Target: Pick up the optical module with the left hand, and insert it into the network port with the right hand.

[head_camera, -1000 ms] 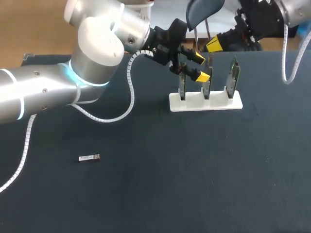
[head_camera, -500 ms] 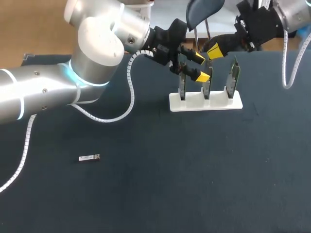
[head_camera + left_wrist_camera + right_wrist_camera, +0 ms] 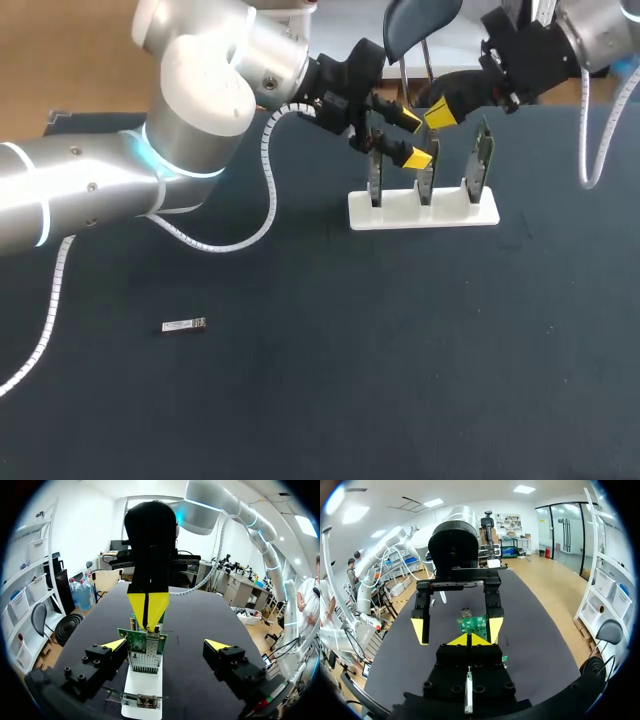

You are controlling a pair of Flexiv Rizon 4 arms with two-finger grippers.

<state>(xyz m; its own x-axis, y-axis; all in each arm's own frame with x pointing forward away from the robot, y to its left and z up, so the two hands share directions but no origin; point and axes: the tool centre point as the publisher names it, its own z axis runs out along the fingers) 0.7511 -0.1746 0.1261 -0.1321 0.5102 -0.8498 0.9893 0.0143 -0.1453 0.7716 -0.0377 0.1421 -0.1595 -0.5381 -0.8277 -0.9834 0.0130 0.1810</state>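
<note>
1. So, my left gripper (image 3: 413, 138) hangs over the white plastic rack (image 3: 423, 212) that stands on the dark table (image 3: 330, 380). Its yellow-tipped fingers are spread wide and grip nothing.
2. The rack holds three upright green circuit boards in a row. In my left wrist view the middle board (image 3: 145, 641) stands between my spread fingers. One fingertip is close beside the board's edge and the other is well apart from it.
3. A silvery metal port cage (image 3: 145, 661) sits on the lower part of that middle board, just above the rack.
4. My right gripper (image 3: 438, 110) comes in over the rack from the opposite end, facing my left one. Its two yellow tips are pressed together into one point, and I see nothing held between them.
5. That point hangs near the top edge of the middle board. I cannot tell whether it touches the board.
6. The small silver metal optical module (image 3: 184, 325) lies flat on the table, well apart from the rack and out to its left. Neither of my grippers is near it.
7. My left arm's coiled white cable (image 3: 262, 175) hangs down to the left of the rack.
</note>
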